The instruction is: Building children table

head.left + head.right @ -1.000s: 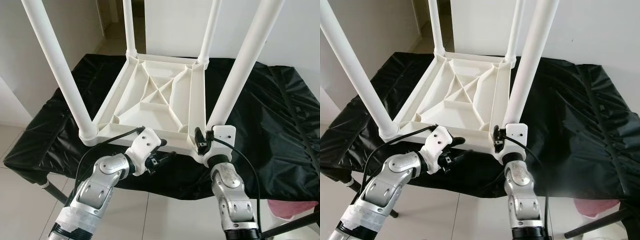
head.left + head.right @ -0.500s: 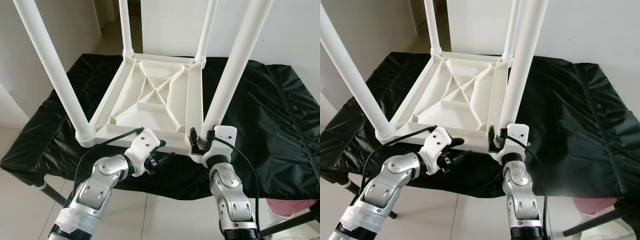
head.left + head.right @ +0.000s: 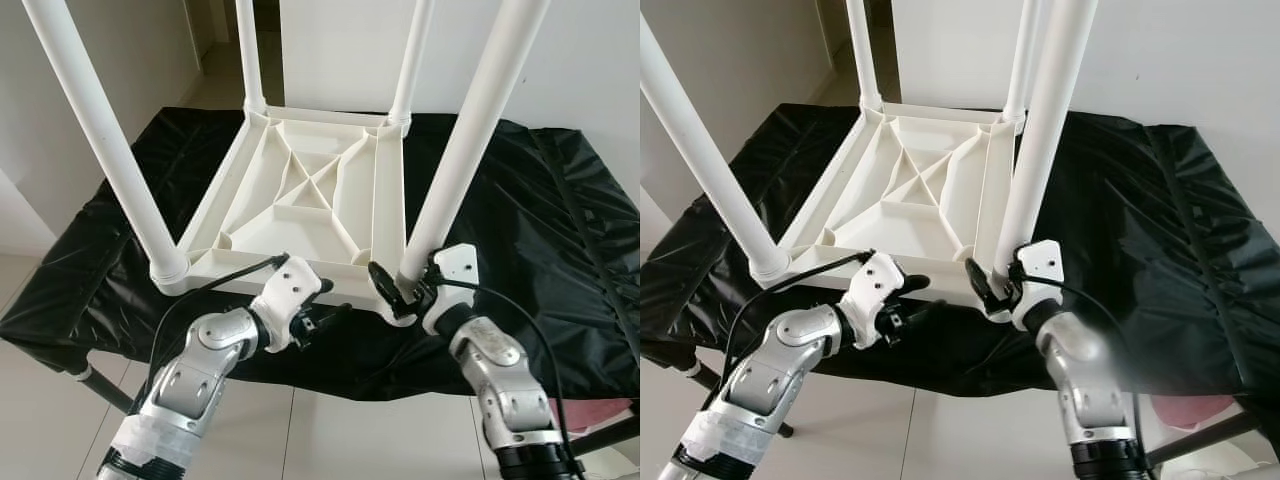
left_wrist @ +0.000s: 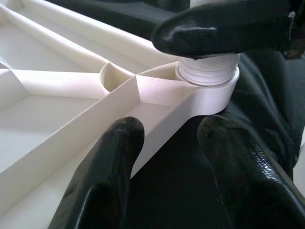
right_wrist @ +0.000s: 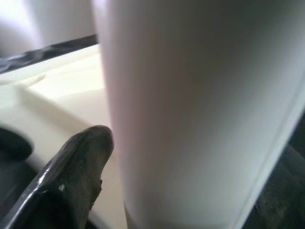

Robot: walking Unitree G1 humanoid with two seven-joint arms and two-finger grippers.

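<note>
A white plastic children's table [image 3: 310, 195] lies upside down on a black cloth [image 3: 540, 230], its four white legs pointing up. My right gripper [image 3: 403, 288] is open round the base of the near-right leg [image 3: 462, 150]; one black finger [image 3: 384, 284] shows left of the leg, the other is hidden behind it. In the right wrist view the leg [image 5: 200, 109] is up close with one finger [image 5: 71, 176] beside it. My left gripper [image 3: 331, 300] stands open at the tabletop's near edge, fingers [image 4: 105, 171] straddling the rim close to the leg's threaded collar [image 4: 207, 71].
The black cloth drapes over a low stand with dark metal legs [image 3: 100, 385]. A pink object [image 3: 1185, 412] lies on the tiled floor at the lower right. White walls close in on both sides, with a doorway [image 3: 215, 35] behind.
My right forearm has swung out to the right while the wrist turned about the near-right leg; one finger now shows left of the leg. The left arm has stayed put.
</note>
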